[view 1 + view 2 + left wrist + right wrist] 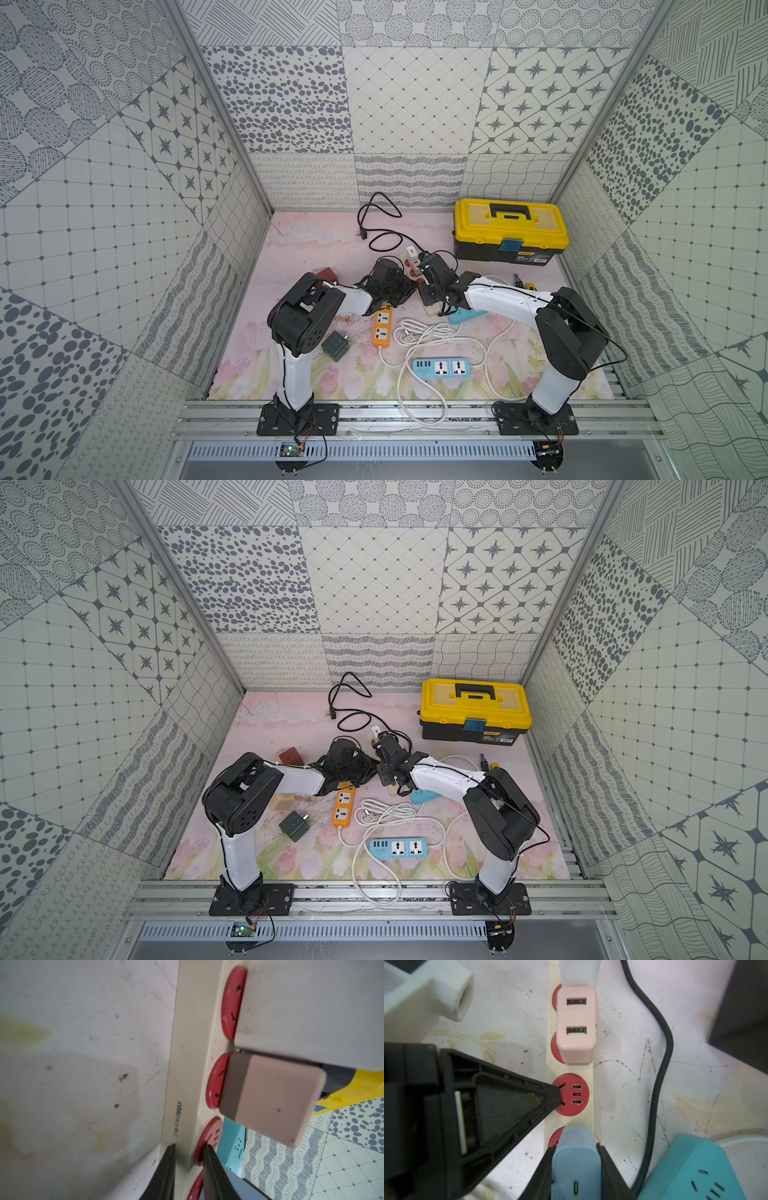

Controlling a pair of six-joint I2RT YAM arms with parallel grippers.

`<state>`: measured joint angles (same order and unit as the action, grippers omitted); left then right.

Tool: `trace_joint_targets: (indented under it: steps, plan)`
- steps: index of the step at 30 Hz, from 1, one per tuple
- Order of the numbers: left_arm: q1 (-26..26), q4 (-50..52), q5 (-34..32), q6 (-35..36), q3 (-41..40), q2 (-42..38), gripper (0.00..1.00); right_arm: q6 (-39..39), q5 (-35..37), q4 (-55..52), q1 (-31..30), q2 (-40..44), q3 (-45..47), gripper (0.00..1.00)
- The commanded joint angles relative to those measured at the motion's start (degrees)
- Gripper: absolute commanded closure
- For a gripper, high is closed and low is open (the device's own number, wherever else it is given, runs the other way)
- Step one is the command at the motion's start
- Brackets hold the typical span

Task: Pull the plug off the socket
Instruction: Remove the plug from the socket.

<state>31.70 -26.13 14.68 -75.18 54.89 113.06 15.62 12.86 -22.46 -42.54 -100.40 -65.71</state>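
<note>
Over on the left, the left gripper [189, 1147] is pinched tight across the edge of the cream power strip [187, 1064], with one finger lying on a bare red socket [576, 1094]. Just past that fingertip, the neighbouring socket carries the blue plug [576, 1169], and the right gripper [576, 1147] is clamped on the plug's two flat sides. I'd guess the plug is light, hard-shelled and rather slick, held in only by the friction on its prongs. A firm grip on those flat sides and a straight pull should free it, provided the light strip is held down.
</note>
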Motion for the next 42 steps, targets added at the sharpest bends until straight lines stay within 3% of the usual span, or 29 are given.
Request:
trace_joint_targets:
  steps: [1, 5, 9, 14, 19, 22, 29, 34, 42]
  plan:
    - [-0.5, 22.2, -9.6, 0.6, -0.6, 2.9, 0.75, 2.7, -9.6, -1.0, 0.9, 0.6, -6.3, 0.78]
    - [-0.4, 23.1, -10.4, 0.8, -0.3, 3.1, 0.75, 2.1, -17.4, -3.9, 5.7, -0.9, -11.2, 0.78]
    - [-0.4, 24.4, -10.8, 1.3, 0.3, 3.6, 0.75, 0.7, -17.0, -6.1, 6.1, -0.4, -12.5, 0.79]
    - [-0.4, 25.5, -11.6, 2.0, 1.1, 3.6, 0.75, 0.2, -11.0, -4.7, 2.1, 2.1, -8.8, 0.79]
    - [-0.5, 26.0, -11.8, 2.2, 1.7, 3.5, 0.75, 3.1, 1.1, -3.3, -4.8, 1.5, -5.5, 0.79]
    - [-0.4, 26.1, -11.7, 2.1, 1.8, 3.7, 0.75, 3.9, 2.2, -1.2, -4.8, 1.0, -5.0, 0.79]
    - [-0.4, 26.5, -11.7, 2.5, 2.1, 3.6, 0.75, 2.2, -11.3, -4.0, 5.4, 1.5, -9.8, 0.79]
    - [-0.4, 27.1, -12.5, 3.1, 2.0, 3.1, 0.75, 1.5, -13.2, -4.1, 6.0, 5.7, -7.9, 0.8]
    - [-0.4, 26.9, -11.5, 3.5, 2.9, 3.5, 0.75, 2.8, -1.7, -1.2, -1.3, 9.8, -0.7, 0.8]
